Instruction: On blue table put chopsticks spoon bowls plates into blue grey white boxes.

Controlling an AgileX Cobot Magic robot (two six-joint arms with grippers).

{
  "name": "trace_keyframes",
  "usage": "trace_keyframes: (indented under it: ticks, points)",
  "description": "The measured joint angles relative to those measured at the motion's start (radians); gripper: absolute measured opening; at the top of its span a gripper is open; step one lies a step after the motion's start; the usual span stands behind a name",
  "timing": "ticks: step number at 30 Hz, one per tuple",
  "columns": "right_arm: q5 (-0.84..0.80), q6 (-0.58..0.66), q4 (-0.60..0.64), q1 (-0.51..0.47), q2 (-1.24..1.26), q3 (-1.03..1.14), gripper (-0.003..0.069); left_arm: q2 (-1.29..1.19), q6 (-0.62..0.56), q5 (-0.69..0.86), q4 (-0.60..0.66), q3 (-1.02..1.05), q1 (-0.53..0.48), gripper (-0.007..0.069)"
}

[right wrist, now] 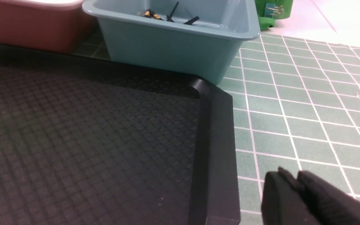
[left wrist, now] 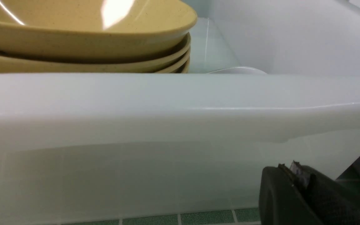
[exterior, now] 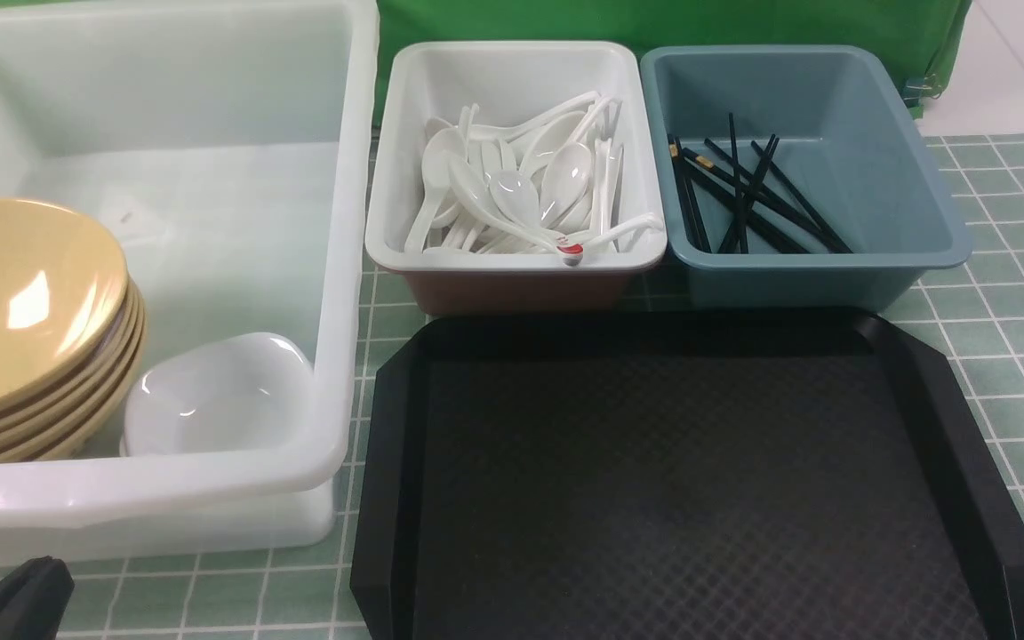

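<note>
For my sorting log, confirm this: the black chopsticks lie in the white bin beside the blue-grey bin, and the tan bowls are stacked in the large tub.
The chopsticks are in the blue-grey bin, as the front view shows. The rest stands.

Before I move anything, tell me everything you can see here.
bowls: a stack, tan, left in the white tub
plates: at least one, white, beside the bowls
white tub: one, left
spoons and forks: many, white, one spoon red-marked, in the small bin
small bin: one, white with brownish underside, back middle
chopsticks: several, black, some gold-banded, in the blue-grey bin
blue-grey bin: one, right of the small bin
tray: one, black, front middle
table: one, green-blue tiles, underneath
cloth: green, behind
clip: bluish, on the cloth
grippers: two, dark, left and right
</note>
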State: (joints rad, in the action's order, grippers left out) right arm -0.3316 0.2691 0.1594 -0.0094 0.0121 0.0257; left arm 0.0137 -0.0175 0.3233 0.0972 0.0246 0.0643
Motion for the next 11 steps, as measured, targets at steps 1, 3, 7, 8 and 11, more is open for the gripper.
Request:
trace_keyframes:
  ticks: [1, 3, 7, 8, 11]
  points:
    - [0.0, 0.0, 0.0, 0.0, 0.0, 0.0, 0.0108, 0.0, 0.0, 0.0, 0.0, 0.0, 0.0, 0.0004]
    - [0.0, 0.0, 0.0, 0.0, 0.0, 0.0, 0.0109, 0.0, 0.0, 0.0, 0.0, 0.0, 0.0, 0.0004]
    - [0.0, 0.0, 0.0, 0.0, 0.0, 0.0, 0.0111, 0.0, 0.0, 0.0, 0.0, 0.0, 0.0, 0.0004]
    - [0.0, 0.0, 0.0, 0.0, 0.0, 0.0, 0.0112, 0.0, 0.0, 0.0, 0.0, 0.0, 0.0, 0.0004]
    - [0.0, 0.0, 0.0, 0.0, 0.0, 0.0, 0.0115, 0.0, 0.0, 0.0, 0.0, 0.0, 0.0, 0.0004]
